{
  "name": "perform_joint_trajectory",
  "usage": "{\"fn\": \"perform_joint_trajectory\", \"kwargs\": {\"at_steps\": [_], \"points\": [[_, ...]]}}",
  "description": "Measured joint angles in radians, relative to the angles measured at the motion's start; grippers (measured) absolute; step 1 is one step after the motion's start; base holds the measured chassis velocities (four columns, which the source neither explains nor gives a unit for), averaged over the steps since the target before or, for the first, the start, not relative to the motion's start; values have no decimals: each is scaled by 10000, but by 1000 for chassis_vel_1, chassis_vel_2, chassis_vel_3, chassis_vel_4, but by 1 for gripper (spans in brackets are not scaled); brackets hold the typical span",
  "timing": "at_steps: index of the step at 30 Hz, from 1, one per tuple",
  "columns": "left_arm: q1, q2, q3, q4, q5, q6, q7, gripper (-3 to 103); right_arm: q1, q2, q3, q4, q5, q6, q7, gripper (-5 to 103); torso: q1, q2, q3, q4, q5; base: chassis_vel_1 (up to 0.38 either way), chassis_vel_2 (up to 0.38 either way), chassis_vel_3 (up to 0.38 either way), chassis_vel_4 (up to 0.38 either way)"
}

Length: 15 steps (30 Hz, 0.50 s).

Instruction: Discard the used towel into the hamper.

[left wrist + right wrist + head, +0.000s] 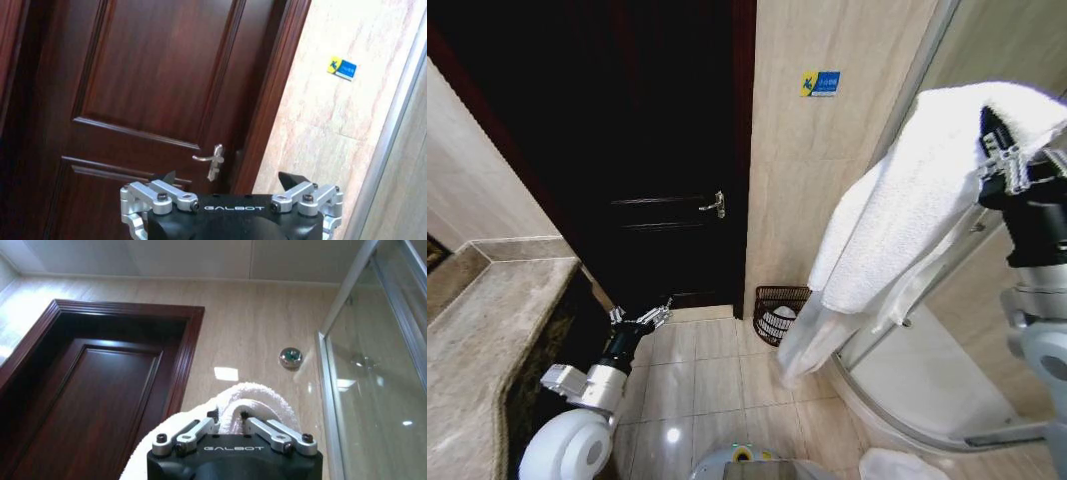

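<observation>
A white towel (897,220) hangs in long folds from my right gripper (999,150), held high at the right beside the glass shower door. The right wrist view has that gripper (231,416) shut on the towel (257,397), which bulges up between its fingers. The hamper (779,312), a small dark open-weave basket, stands on the floor against the tiled wall, below and left of the towel's lower end. My left gripper (642,318) hangs low at the left near the counter, open and holding nothing; it (230,179) faces the dark door.
A dark wooden door (657,150) with a metal handle (716,204) fills the back. A stone counter (487,330) runs along the left. The curved shower base (927,390) and glass door stand at the right. Beige tiled floor (707,370) lies between.
</observation>
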<state>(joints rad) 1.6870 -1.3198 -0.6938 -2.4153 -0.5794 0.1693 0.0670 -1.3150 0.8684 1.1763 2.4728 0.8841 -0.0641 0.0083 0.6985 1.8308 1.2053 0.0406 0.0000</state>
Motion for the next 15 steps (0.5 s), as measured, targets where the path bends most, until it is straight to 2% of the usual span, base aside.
{"fn": "perform_joint_trajectory", "kwargs": {"at_steps": [5,10,12,13,15], "points": [[0,0,0,0,0,0,0,100,-24,88,-54,21,-29,8,-23,8,14,-1,-5,0,1,0,0,0,0],[0,0,0,0,-1,0,0,100,-35,87,-33,21,-31,13,-23,8,-112,-390,-213,0,1,0,0,0,0],[0,0,0,-1,0,0,0,100,-57,102,-18,22,-32,17,-23,8,-198,-579,-314,0,0,0,0,0,0],[0,0,0,0,-1,0,0,100,-75,126,0,21,-32,26,-24,8,-301,-787,-427,0,1,0,0,0,0],[0,0,0,0,-1,0,0,100,-82,136,5,22,-33,29,-24,8,-330,-844,-458,0,0,0,0,0,0]]}}
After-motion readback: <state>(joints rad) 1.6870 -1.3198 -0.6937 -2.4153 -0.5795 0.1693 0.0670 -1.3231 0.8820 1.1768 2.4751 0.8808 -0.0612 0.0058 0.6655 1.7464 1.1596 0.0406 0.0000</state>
